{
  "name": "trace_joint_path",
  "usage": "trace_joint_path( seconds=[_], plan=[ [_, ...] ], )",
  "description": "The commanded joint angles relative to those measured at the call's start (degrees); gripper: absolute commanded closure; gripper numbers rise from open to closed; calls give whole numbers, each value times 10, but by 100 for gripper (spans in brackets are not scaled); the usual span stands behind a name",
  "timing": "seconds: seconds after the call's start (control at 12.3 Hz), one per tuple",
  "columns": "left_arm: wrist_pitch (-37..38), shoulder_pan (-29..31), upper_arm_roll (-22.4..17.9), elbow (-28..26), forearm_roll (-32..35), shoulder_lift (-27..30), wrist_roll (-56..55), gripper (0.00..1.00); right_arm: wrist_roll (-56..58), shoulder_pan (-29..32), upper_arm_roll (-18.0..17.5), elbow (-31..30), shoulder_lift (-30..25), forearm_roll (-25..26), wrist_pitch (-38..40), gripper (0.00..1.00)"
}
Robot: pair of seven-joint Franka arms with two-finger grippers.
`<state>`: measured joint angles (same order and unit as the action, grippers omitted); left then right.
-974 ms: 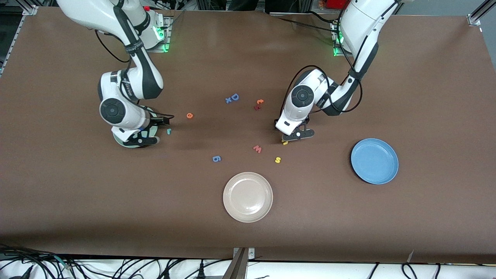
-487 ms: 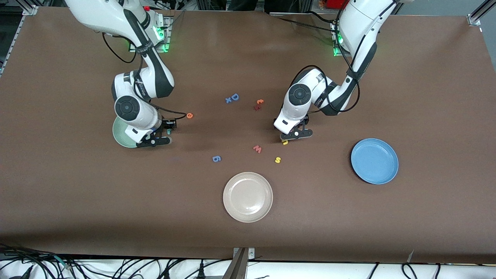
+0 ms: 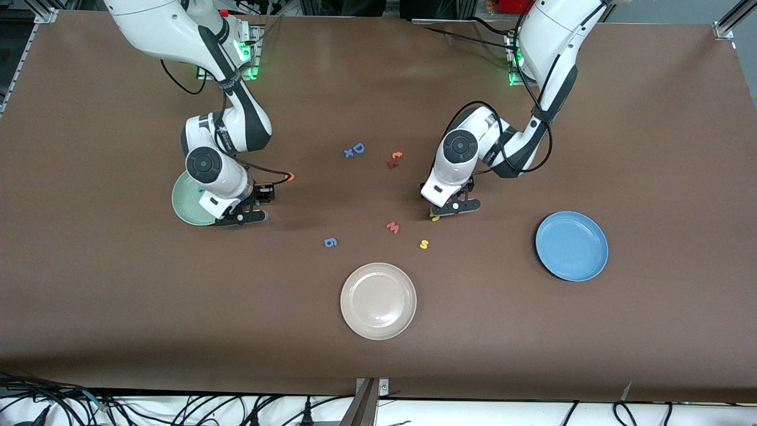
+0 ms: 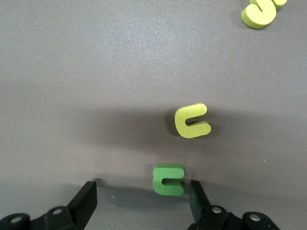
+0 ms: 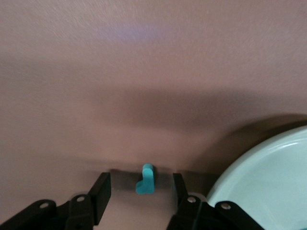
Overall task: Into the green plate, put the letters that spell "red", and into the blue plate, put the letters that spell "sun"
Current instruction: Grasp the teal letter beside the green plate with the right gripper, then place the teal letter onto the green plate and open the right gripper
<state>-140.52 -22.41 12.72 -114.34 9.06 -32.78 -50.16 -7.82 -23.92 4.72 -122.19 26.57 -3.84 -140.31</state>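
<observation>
Blue plate [image 3: 571, 245] empty. Right gripper [image 5: 139, 191] brackets teal "r" [image 5: 145, 179], ungripped; left gripper [image 4: 143, 200] spread beside green letter [image 4: 168, 179].

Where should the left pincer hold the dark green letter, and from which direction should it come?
Probably from straight above, since the dark green letter lies flat on the table. The left pincer stands open over it, off-centre: one finger almost touches it, the other is well clear. Centre the pincer first, then close on the two straight outer edges, avoiding the notch. The yellow letter beside it lies clear.
</observation>
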Motion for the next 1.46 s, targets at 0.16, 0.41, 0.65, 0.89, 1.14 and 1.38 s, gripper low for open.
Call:
trace_joint_path(
  seconds=[0.16,0.41,0.65,0.89,1.14,1.38],
  plan=[
    [-5,-3,-4,2,15,1,-5,28,5,3,-3,-18,-1,-9,-12,42],
    [-5,-3,-4,2,15,-2,-5,44,5,3,-3,-18,-3,-9,-10,49],
    [-5,-3,-4,3,15,-4,-2,49,8,3,-3,-18,-3,-9,-9,81],
    [-5,-3,-5,3,15,-4,-2,55,12,3,-3,-11,-4,-9,4,95],
    [-5,-3,-6,3,15,-4,-1,69,13,3,-3,0,-11,-8,21,95],
    [-5,-3,-6,3,15,-4,-1,78,12,3,-2,48,-34,-8,106,94]
  ],
)
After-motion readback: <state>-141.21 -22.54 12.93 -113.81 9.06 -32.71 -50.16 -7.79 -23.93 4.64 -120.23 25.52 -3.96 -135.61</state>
